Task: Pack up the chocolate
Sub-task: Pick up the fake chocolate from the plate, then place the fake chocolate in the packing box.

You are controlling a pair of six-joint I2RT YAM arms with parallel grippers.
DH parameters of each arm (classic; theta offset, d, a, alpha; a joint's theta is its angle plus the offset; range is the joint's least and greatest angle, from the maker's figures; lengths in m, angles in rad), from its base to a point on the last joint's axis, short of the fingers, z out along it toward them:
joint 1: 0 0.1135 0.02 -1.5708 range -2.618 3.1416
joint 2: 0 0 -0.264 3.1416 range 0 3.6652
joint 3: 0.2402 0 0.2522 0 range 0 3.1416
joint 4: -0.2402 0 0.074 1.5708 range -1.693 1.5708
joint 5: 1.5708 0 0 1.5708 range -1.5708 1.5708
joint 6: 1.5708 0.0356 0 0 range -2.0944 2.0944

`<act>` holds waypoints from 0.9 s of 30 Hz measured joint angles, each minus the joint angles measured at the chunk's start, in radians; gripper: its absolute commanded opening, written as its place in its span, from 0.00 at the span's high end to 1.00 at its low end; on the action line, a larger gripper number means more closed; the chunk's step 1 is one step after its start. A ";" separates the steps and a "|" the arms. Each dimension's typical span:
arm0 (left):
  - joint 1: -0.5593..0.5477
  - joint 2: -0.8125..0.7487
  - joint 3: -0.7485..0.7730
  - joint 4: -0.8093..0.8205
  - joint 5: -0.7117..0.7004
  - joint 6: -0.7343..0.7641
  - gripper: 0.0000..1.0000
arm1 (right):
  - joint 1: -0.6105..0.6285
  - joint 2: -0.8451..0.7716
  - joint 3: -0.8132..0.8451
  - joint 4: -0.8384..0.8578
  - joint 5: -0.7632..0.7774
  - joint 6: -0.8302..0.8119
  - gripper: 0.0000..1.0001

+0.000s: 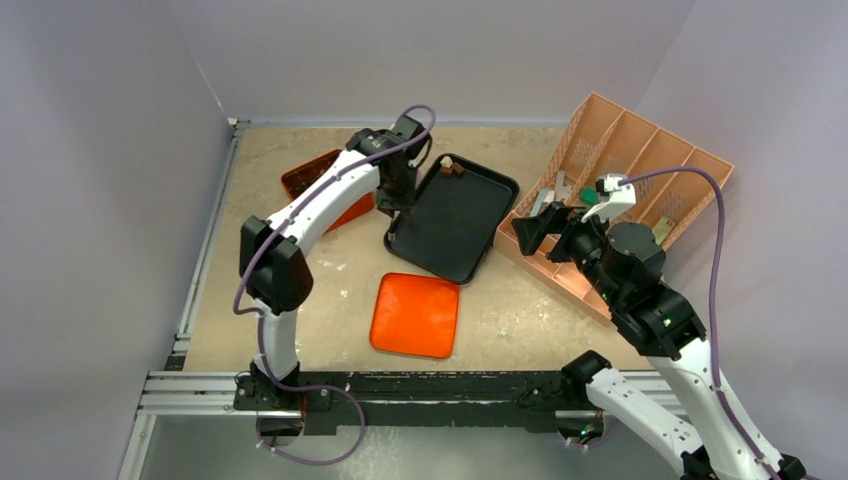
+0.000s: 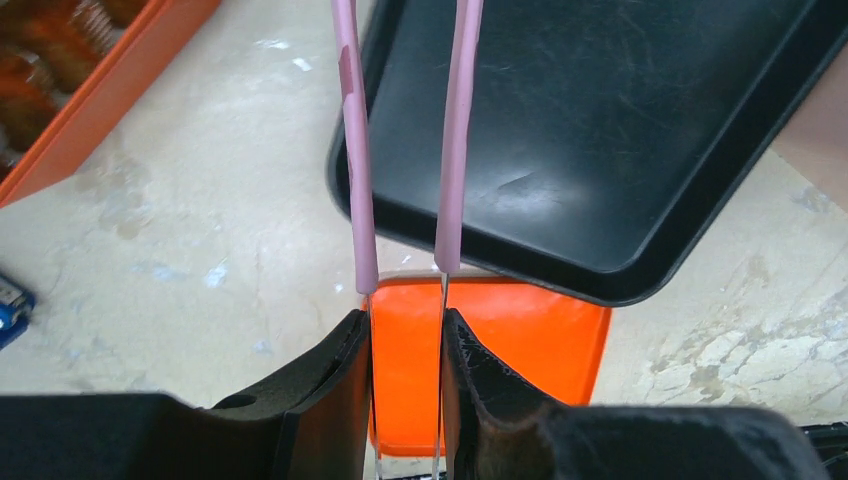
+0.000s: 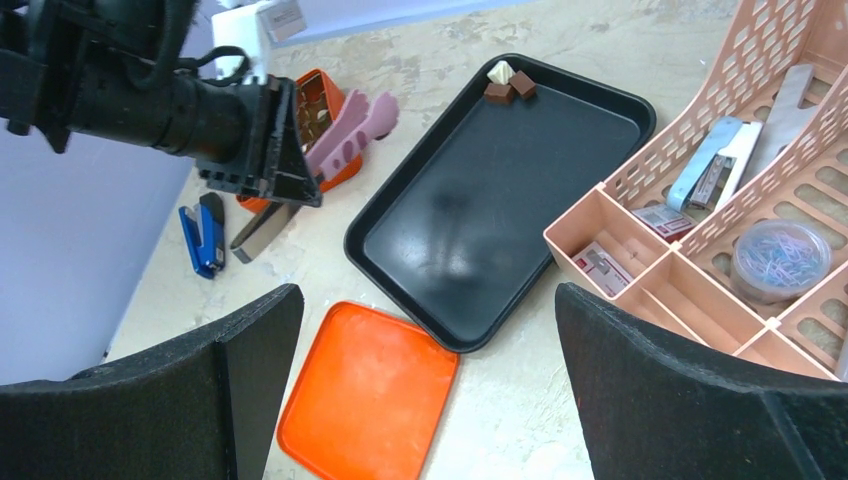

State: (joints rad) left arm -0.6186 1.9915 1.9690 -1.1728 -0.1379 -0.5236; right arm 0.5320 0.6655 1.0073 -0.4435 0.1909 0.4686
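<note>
Clamping pink tweezers in the left hand, narrowed tight onto the blades, above the left rim of the black tray. Holding the right hand spread wide and empty over the bench, beside the pink organizer at right. Showing the chocolate, two brown pieces and a cream one, bunched together in the tray's far corner. Also showing an orange lid on the bench just near of the tray, and an orange box at far left.

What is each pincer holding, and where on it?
The left pincer squeezes pink tongs by their metal arms, behind the pink sleeves. The right pincer is open, empty.
</note>
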 measured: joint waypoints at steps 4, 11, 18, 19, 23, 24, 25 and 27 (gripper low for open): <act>0.063 -0.081 -0.077 -0.012 -0.011 -0.011 0.77 | 0.000 0.000 -0.002 0.000 -0.003 0.001 0.02; 0.187 -0.211 -0.204 -0.024 -0.040 -0.017 0.77 | 0.000 -0.005 -0.011 0.001 -0.008 0.001 0.02; 0.250 -0.286 -0.333 -0.029 -0.083 -0.016 0.77 | 0.000 -0.007 -0.020 0.002 -0.027 0.001 0.02; 0.259 -0.289 -0.353 -0.030 -0.084 -0.016 0.77 | 0.000 -0.007 -0.022 0.003 -0.028 0.001 0.02; 0.286 -0.290 -0.403 -0.019 -0.087 -0.016 0.77 | 0.000 -0.007 -0.030 0.005 -0.029 0.000 0.02; 0.291 -0.290 -0.410 -0.016 -0.086 -0.015 0.77 | 0.000 -0.008 -0.032 0.005 -0.030 0.001 0.02; 0.293 -0.290 -0.415 -0.014 -0.086 -0.015 0.77 | 0.000 -0.008 -0.032 0.004 -0.030 0.000 0.01; 0.296 -0.289 -0.421 -0.004 -0.085 -0.014 0.76 | 0.000 -0.012 -0.032 0.004 -0.030 0.001 0.01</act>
State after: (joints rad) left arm -0.3225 1.7023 1.5478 -1.1767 -0.2230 -0.5381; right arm 0.5320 0.6537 0.9752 -0.4397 0.1612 0.4694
